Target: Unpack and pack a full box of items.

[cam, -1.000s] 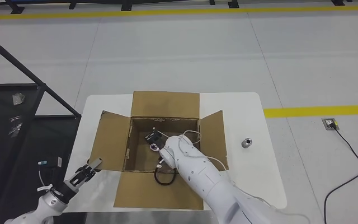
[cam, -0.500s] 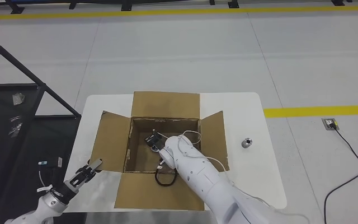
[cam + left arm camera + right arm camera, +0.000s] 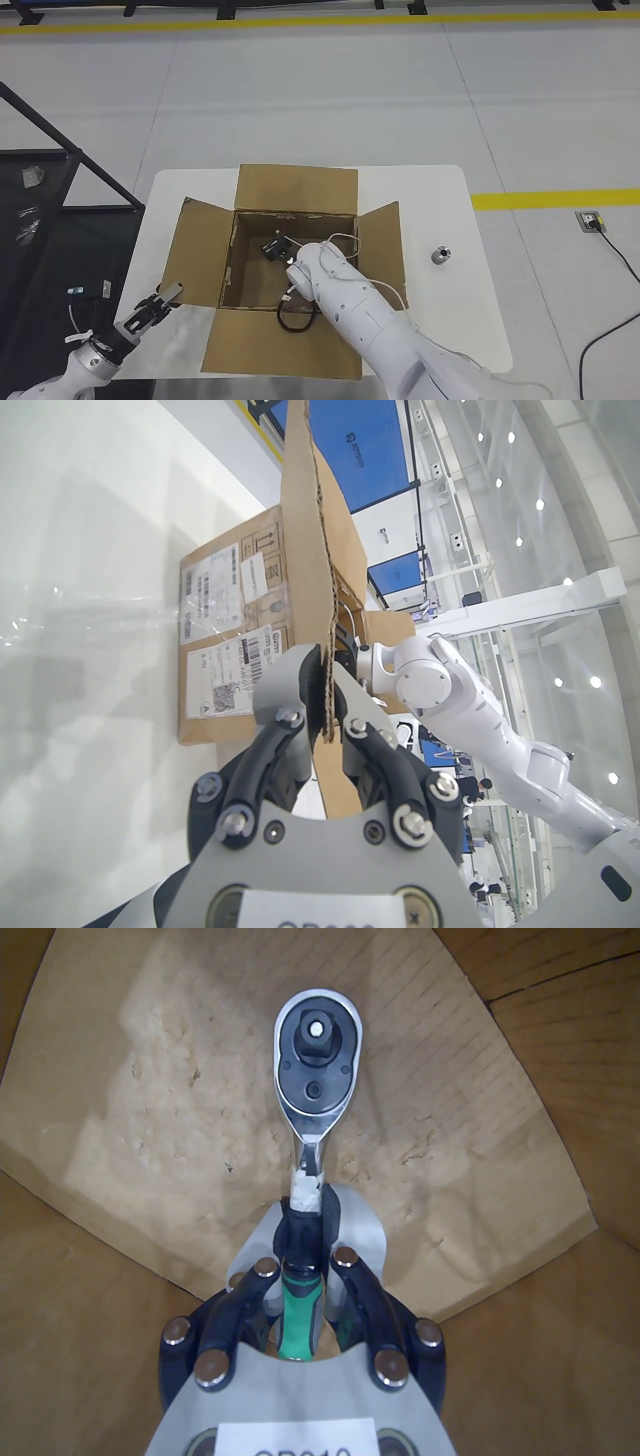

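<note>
Currently I am seeing my right gripper [image 3: 306, 1223] clamping, nearly closed, on the green-and-black handle of a chrome ratchet wrench [image 3: 317, 1073], its rounded head hanging inside the cardboard box [image 3: 297, 187] over scuffed brown floor, left gripper [image 3: 326, 685] pinching the edge of the corrugated side flap [image 3: 310, 525].
</note>
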{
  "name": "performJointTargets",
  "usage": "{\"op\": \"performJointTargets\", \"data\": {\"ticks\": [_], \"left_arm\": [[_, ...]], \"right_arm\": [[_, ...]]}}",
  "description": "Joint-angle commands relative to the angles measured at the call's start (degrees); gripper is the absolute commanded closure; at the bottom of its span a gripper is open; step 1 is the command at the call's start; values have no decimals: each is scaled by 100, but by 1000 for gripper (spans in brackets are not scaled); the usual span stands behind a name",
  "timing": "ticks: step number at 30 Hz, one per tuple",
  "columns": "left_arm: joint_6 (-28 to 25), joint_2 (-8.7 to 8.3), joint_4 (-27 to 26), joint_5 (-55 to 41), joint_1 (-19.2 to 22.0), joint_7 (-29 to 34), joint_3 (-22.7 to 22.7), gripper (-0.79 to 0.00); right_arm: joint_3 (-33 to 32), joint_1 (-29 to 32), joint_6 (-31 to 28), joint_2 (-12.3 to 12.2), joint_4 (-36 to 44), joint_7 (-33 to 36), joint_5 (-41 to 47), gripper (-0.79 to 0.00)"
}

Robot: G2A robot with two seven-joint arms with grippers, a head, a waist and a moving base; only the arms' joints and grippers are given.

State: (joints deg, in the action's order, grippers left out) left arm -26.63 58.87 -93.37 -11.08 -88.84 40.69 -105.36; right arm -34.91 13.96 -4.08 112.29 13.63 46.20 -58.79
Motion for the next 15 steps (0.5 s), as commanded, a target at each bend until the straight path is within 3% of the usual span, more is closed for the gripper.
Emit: {"op": "performJointTargets", "data": {"ticks": [1, 13, 14, 15], "left_arm": [[7, -3, 8, 0, 9, 7, 11, 0], [1, -14, 18, -15, 19, 3, 66, 0], [-1, -14, 19, -27, 14, -4, 67, -22], [-9, -14, 12, -40, 8, -8, 72, -95]], "right_arm": [[-55, -49, -58, -9, 17, -70, 65, 0], [-402, -291, -811, -192, 567, -389, 348, 0], [-417, -290, -890, -214, 667, -343, 338, 0], [-438, -287, -969, -240, 770, -286, 335, 0]]}}
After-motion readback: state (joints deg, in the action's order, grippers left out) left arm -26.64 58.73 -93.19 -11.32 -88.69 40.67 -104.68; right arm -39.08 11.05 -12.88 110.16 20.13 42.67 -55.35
